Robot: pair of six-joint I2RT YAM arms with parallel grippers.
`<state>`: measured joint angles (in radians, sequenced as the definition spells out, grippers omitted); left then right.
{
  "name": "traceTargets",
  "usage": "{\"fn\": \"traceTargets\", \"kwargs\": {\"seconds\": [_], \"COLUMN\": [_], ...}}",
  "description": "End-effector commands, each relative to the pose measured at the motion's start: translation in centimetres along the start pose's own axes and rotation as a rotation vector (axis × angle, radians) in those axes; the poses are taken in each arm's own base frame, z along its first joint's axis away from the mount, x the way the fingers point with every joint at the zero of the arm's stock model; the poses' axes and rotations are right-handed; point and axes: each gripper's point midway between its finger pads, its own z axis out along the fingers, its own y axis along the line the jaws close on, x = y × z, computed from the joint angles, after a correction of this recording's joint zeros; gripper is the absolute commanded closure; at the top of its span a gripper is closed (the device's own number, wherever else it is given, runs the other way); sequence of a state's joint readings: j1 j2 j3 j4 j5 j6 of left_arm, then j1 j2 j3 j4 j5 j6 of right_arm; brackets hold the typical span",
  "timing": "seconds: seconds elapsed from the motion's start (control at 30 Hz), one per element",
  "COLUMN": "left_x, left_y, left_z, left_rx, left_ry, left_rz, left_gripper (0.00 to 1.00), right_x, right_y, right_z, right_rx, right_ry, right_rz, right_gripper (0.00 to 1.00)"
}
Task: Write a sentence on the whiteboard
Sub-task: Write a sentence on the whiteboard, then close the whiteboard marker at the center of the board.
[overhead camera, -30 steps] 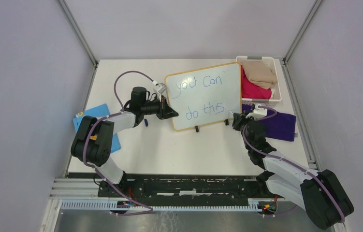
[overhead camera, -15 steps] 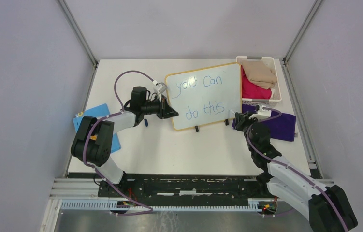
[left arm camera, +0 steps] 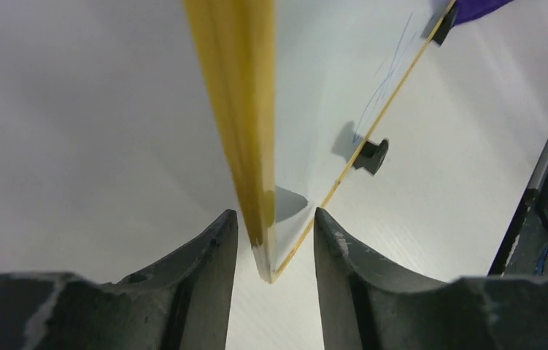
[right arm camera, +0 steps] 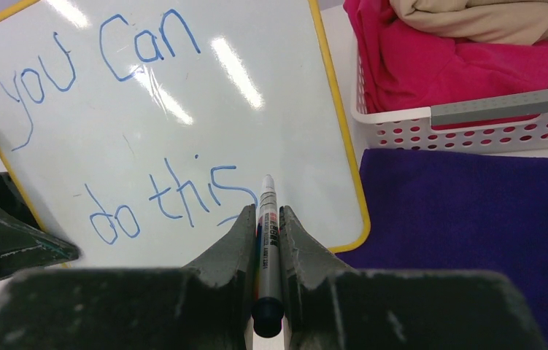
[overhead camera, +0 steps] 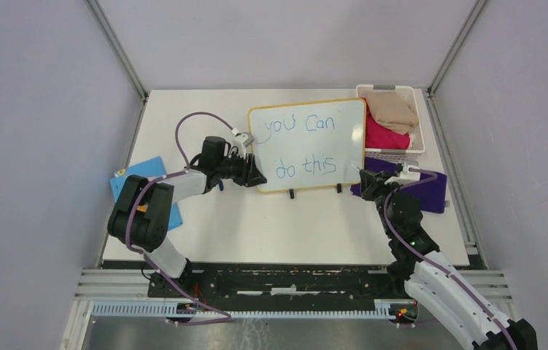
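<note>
White table (overhead camera: 205, 219) carries it all, and the whiteboard (overhead camera: 307, 124) stands toward the back of it, propped on two small black feet (overhead camera: 292, 194), face tilted to us. Beside its right edge sits a white basket (overhead camera: 395, 152) stuffed with pink and tan fabric, and a purple cloth (overhead camera: 427, 191) lies flat in front of that.

Left tool (left arm camera: 274, 219) is at the board's left side, jaws apart and straddling the yellow frame edge, not visibly pinching it. Right tool (right arm camera: 265, 215) is closed tight around a marker (right arm camera: 268, 240), tip up near the last word; contact I can't call.

And the sentence (overhead camera: 307, 167) reads "you Can do this", thin blue, two lines. It looks finished to me.

That board should be light and stiff, with a slick, glossy face. On those feet I'd expect it to slide or tip easily. Take it by the frame, never the face: that ink would likely smear.
</note>
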<state>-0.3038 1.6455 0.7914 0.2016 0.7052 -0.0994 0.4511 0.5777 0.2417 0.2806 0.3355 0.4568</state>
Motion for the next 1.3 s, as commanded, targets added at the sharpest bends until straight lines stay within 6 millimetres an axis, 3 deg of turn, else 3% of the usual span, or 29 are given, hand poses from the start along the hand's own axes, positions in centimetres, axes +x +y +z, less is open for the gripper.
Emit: {"fn": "traceTargets", "kwargs": {"seconds": [0.0, 0.1, 0.27, 0.33, 0.57, 0.67, 0.73, 0.87, 1.07, 1.27], "left_x": [1.4, 0.7, -0.8, -1.9, -6.0, -6.6, -6.7, -6.4, -4.0, -1.7], "left_y": [1.2, 0.9, 1.0, 0.9, 3.1, 3.8, 3.9, 4.0, 6.1, 8.0], "left_z": [-0.8, -1.5, -3.7, -5.0, -13.2, -16.5, -17.6, -17.3, -15.5, -13.5], "left_rx": [-0.099, -0.116, -0.219, -0.278, -0.708, -0.868, -0.915, -0.932, -1.014, -1.038], "left_ry": [0.044, 0.019, -0.023, -0.051, -0.230, -0.345, -0.378, -0.356, -0.139, -0.053], "left_rz": [0.037, 0.054, 0.072, 0.069, -0.059, -0.184, -0.253, -0.345, -0.414, -0.471], "left_gripper": [0.44, 0.29, 0.17, 0.02, 0.00, 0.00, 0.00, 0.00, 0.00, 0.00], "right_x": [-2.2, -2.5, -3.3, -4.0, -5.8, -6.8, -6.9, -6.7, -6.4, -5.9], "right_y": [1.4, 1.5, 2.5, 3.3, 6.9, 7.7, 8.4, 8.9, 9.0, 8.8], "right_z": [-0.3, -0.6, -1.1, -1.5, -2.9, -3.3, -3.7, -3.9, -4.2, -4.4], "right_rx": [-0.052, -0.070, -0.125, -0.165, -0.353, -0.384, -0.421, -0.453, -0.463, -0.458], "right_ry": [-0.036, -0.052, -0.065, -0.073, -0.081, -0.095, -0.092, -0.084, -0.062, -0.051], "right_rz": [-0.021, -0.019, -0.040, -0.057, -0.112, -0.136, -0.141, -0.134, -0.148, -0.161], "right_gripper": [1.00, 1.00, 1.00, 1.00, 1.00, 1.00, 1.00, 1.00, 1.00, 1.00]}}
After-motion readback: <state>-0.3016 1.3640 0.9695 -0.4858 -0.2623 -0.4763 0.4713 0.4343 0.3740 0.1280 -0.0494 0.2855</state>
